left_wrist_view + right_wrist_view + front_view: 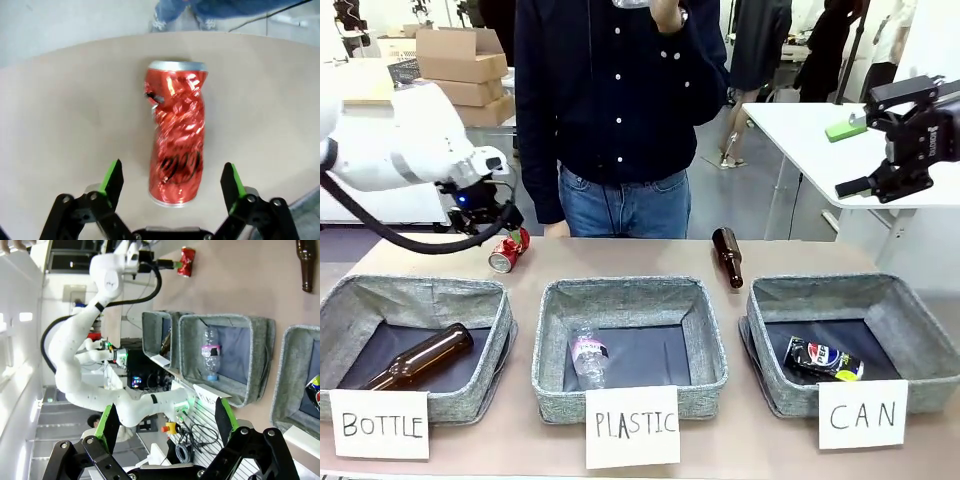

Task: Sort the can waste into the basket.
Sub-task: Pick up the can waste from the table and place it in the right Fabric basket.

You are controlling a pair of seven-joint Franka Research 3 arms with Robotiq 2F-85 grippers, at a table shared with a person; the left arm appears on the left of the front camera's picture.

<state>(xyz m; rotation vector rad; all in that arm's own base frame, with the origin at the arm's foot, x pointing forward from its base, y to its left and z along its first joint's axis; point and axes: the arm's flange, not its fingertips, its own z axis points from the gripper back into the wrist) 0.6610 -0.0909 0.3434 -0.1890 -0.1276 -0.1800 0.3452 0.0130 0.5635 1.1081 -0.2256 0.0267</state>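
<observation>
A: As the tally stands, what sits at the left pincer [172, 170]?

B: Jaws apart, one on either side of the dented red can [176, 115], which lies on the table [650, 255] between them, unclamped.

A: Further right?

B: The Pepsi can [823, 358] rests inside the CAN basket [910, 385], well below the right pincer [850, 158], which hangs raised, jaws apart, holding nothing.

A: Verdict?

B: Half done, in my judgement: one can binned; the red one is left to grip, carry across and drop there.

Glossy crumpled red metal can [176, 135], matt smooth tan table [65, 125], coarse grey woven-fabric basket [910, 320], brown glass bottle [727, 256]
</observation>
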